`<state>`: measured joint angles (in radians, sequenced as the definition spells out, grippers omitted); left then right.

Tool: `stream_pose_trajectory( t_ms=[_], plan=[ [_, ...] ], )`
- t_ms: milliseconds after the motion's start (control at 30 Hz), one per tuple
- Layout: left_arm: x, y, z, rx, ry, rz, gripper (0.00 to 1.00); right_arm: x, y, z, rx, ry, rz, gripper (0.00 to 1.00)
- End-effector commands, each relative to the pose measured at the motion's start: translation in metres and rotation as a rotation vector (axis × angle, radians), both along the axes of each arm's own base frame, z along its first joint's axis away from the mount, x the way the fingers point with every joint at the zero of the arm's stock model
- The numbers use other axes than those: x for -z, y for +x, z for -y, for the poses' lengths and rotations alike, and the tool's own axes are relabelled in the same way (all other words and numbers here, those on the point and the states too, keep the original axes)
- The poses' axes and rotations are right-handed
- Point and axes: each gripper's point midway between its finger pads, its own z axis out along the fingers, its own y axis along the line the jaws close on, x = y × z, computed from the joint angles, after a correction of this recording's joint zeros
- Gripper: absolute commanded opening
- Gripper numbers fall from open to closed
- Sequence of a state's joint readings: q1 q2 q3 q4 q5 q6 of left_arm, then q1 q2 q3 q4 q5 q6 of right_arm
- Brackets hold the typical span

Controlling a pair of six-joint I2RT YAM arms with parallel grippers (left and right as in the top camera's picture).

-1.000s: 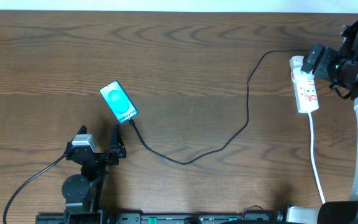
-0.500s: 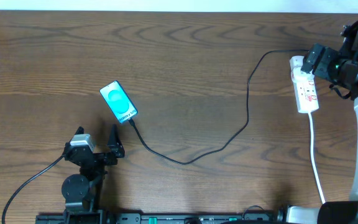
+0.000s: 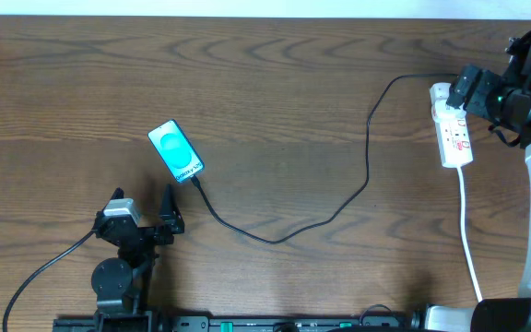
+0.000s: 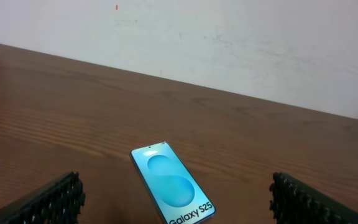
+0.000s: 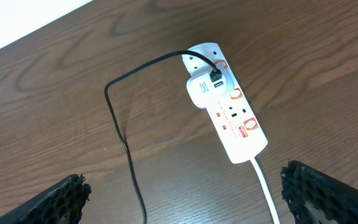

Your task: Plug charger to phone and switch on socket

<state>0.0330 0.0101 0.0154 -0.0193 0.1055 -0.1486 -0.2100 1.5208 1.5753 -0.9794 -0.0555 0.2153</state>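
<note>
Your table (image 3: 265, 74) carries everything, spread well apart: socket far right, phone left of centre.

The charger (image 3: 367, 166) snakes loosely between them. If you drag either end, that slack could tug the other end loose.

The socket (image 5: 232, 118) lies flat, its white cord (image 3: 468, 231) trailing towards you. The charger's black plug sits in a white adaptor (image 5: 201, 90) on the strip. Nothing anchors the strip, so a push on a switch could slide or tip it instead of clicking.

Your right gripper (image 5: 188, 198) hangs above the socket, jaws wide apart and holding nothing. Wide jaws make a clumsy poker: you could hit the wrong switch or knock the adaptor.

Your left gripper (image 3: 146, 205) sits near the phone, also spread wide and empty.

The phone (image 4: 173, 190) lies face up, screen lit. The charger's tip meets its near end, but you cannot tell whether it is fully seated. A half-seated tip may pop out if you nudge the phone.

The red switches (image 5: 234, 94) are too small to read as on or off.
</note>
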Motion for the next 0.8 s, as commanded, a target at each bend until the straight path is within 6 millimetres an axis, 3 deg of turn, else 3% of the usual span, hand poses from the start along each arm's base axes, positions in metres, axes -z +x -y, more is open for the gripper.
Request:
stream_pose_trajectory(
  t_ms=[0, 567, 767],
  plan=[
    [0.015, -0.001, 0.001, 0.010, 0.017, -0.048, 0.95, -0.005, -0.001, 0.000, -0.009, -0.015, 0.010, 0.99],
    [0.015, -0.001, 0.001, 0.010, 0.017, -0.048, 0.95, -0.006, -0.002, 0.004, 0.004, -0.032, 0.009, 0.99],
    [0.015, -0.001, 0.001, 0.010, 0.017, -0.048, 0.95, -0.026, -0.010, 0.003, 0.007, -0.049, 0.071, 0.99]
  ],
)
